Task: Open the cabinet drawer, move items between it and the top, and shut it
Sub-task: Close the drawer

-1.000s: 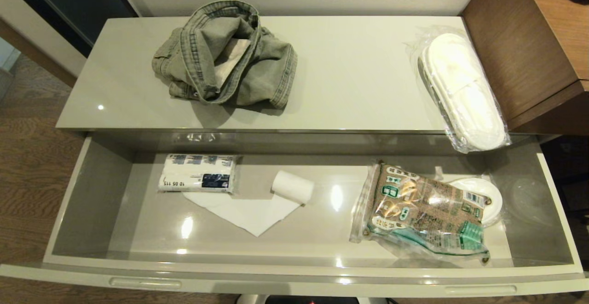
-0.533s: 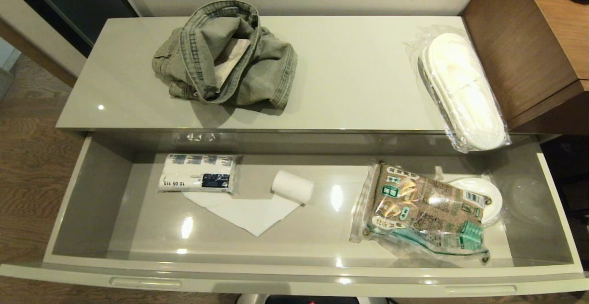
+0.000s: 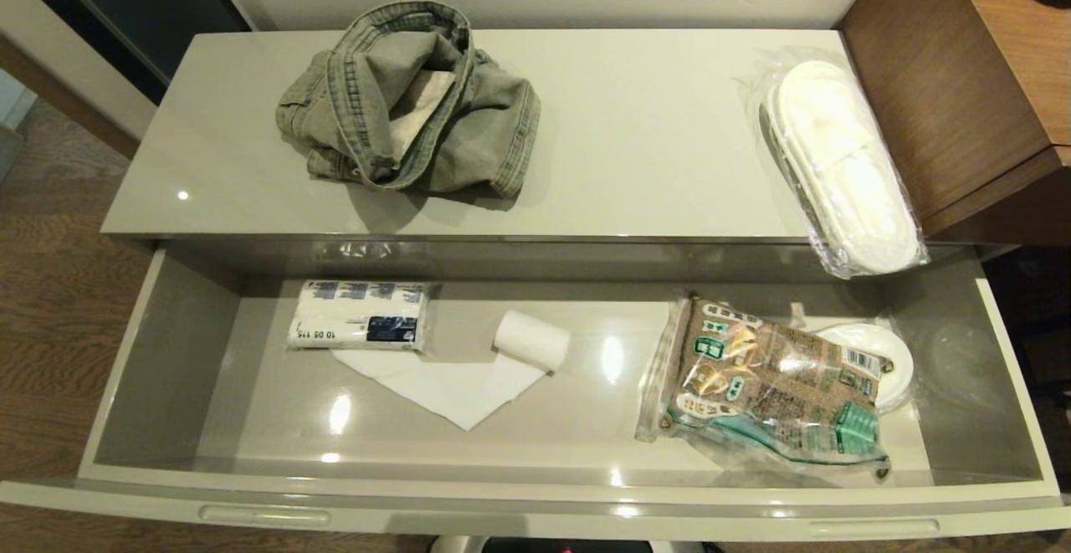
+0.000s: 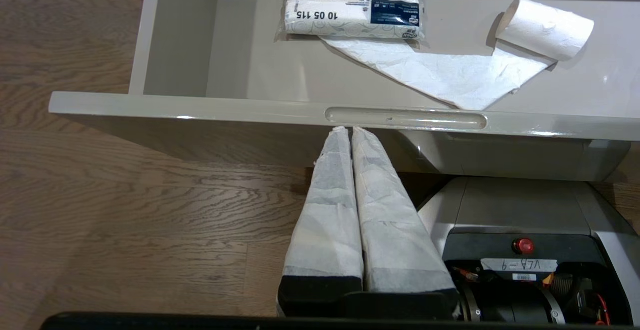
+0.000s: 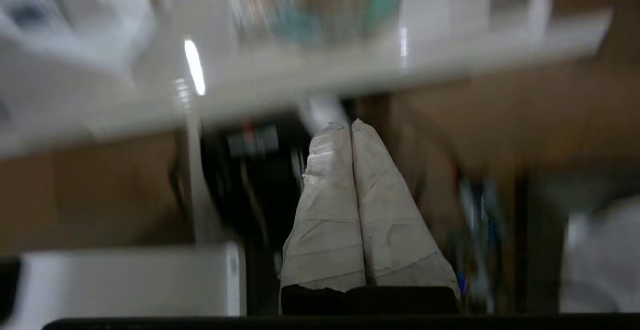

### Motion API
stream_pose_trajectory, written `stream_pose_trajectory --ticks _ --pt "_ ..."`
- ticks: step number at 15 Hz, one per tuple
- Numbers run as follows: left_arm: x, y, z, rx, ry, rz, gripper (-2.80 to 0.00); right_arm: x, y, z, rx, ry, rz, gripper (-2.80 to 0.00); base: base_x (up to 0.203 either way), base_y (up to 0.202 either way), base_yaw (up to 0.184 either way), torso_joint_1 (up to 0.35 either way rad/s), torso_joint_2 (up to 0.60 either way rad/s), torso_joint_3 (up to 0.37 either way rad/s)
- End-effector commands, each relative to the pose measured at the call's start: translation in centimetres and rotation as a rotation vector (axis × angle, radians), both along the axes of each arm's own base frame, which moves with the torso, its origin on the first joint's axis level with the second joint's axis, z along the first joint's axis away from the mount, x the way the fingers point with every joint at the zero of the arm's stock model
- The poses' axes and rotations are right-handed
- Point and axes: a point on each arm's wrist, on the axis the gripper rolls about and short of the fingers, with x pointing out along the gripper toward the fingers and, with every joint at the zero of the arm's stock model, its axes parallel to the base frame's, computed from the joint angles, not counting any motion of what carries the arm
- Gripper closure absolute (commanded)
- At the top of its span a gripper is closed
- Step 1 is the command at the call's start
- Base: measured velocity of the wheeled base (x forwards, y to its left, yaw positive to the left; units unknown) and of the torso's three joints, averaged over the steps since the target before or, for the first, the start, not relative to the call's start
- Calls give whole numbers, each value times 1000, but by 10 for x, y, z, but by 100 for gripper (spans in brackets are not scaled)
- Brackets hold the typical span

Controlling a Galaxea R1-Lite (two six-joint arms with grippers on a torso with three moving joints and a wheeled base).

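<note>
Cabinet [image 3: 251, 222]: the low glossy beige-grey unit sat against the wall, its top [image 3: 653, 143] carrying two things.
Denim garment [image 3: 410, 101]: it lay crumpled on the left half of the top, waistband up.
Slippers [image 3: 837, 168]: the white pair in clear wrap lay at the top's right end, just beside the brown wooden unit [image 3: 945, 93], one tip hanging over the front edge.
Drawer [image 3: 535, 511]: it stood pulled right out, front panel nearest the robot.
Tissue pack [image 3: 360, 325]: white with black print, at the left of the drawer floor.
Toilet roll [image 3: 532, 340]: partly unwound just right of the pack, its loose sheet trailing under the pack's edge.
Food bag [image 3: 770, 381]: brown and printed, at the right of the drawer, overlapping a white round wrapped thing [image 3: 878, 352] behind it.
Left end effector [image 4: 349, 130]: fingers pressed together on nothing, tips just below the drawer's front panel, above the wood floor [image 4: 125, 195].
Right end effector [image 5: 349, 124]: fingers likewise together and empty, below the drawer's edge; its surroundings were blurred.
</note>
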Motion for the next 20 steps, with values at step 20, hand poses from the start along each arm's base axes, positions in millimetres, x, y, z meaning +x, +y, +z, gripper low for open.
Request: stream_pose_trajectory --ticks 20 --pt "0 0 0 0 1 1 0 137 2 -125 257 926 -185 0 0 0 0 0 0 0"
